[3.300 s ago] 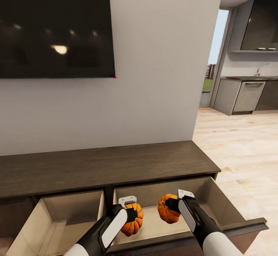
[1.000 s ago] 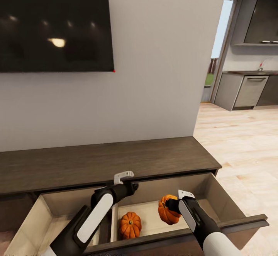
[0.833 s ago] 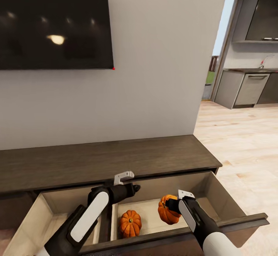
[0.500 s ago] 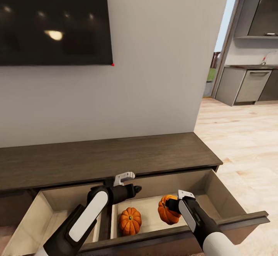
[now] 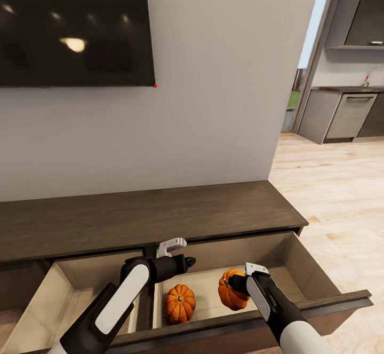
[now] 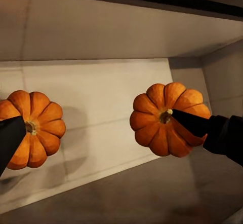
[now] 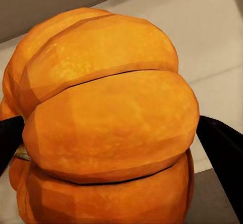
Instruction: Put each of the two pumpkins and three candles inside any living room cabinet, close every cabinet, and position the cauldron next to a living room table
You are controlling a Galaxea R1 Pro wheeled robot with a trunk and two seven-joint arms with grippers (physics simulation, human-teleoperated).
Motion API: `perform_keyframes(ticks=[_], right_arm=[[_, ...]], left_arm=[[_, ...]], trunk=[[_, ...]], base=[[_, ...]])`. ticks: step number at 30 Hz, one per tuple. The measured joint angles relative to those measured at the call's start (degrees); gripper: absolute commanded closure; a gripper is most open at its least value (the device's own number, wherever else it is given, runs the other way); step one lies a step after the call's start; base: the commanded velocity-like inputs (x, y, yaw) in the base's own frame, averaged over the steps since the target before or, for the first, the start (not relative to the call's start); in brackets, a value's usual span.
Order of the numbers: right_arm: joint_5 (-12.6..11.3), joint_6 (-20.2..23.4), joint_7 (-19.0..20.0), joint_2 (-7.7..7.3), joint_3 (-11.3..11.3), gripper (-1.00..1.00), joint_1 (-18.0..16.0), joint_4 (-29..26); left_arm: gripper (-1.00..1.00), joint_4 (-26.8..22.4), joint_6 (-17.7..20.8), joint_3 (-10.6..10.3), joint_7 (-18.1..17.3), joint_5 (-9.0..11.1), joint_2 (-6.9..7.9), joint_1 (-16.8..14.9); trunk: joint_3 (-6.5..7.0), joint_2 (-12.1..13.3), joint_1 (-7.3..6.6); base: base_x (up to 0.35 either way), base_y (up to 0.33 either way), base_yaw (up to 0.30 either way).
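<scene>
Living room wall ahead, pale grey, with a dark wall-mounted TV [image 5: 74, 25] at upper left and a doorway to a grey kitchen [image 5: 352, 103] at right over light wood flooring [image 5: 341, 199]. Below the wall, the long dark-brown cabinet [image 5: 144, 218], with two pull-out drawers standing open and showing pale beige insides: a left drawer [image 5: 64, 295] and a right drawer [image 5: 309, 268].

Left gripper [image 5: 188, 261] raised over the divider between the drawers, above and just behind the loose pumpkin [image 5: 180, 303]; fingers spread apart and holding nothing, as seen in the left wrist view, where a dark fingertip overlaps the loose pumpkin below. That pumpkin resting upright on the floor of the right drawer, stem up, near its left wall.

Right gripper [image 5: 238, 283] reaching into the same drawer, clamped on the second pumpkin [image 5: 232, 290], which is tipped on its side with its stem toward the left gripper. In the right wrist view, orange ribs [image 7: 109, 133] between two dark fingertips [image 7: 223, 153] pressing at either side. Whether this pumpkin touches the drawer floor cannot be told. Both pumpkins near each other but apart.
</scene>
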Motion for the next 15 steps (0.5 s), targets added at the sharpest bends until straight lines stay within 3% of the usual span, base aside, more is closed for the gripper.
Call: perform_keyframes(ticks=[7, 8, 15], right_arm=[[0.01, 0.03, -0.04, 0.01, 0.0, 1.0, 0.0, 0.0], [0.0, 0.03, -0.03, 0.01, 0.0, -1.0, 0.0, 0.0], [-0.01, -0.02, -0.08, 0.01, 0.0, -1.0, 0.0, 0.0]], left_arm=[[-1.0, 0.01, 0.0, 0.02, 0.01, 0.01, 0.0, 0.0], [-1.0, 0.01, 0.0, 0.03, 0.02, 0.01, 0.0, 0.0], [-1.0, 0.01, 0.0, 0.06, 0.02, -0.01, 0.0, 0.0]], trunk=[[0.0, 0.0, 0.0], [0.0, 0.0, 0.0], [0.0, 0.0, 0.0]], base=[[0.0, 0.0, 0.0], [0.0, 0.0, 0.0], [0.0, 0.0, 0.0]])
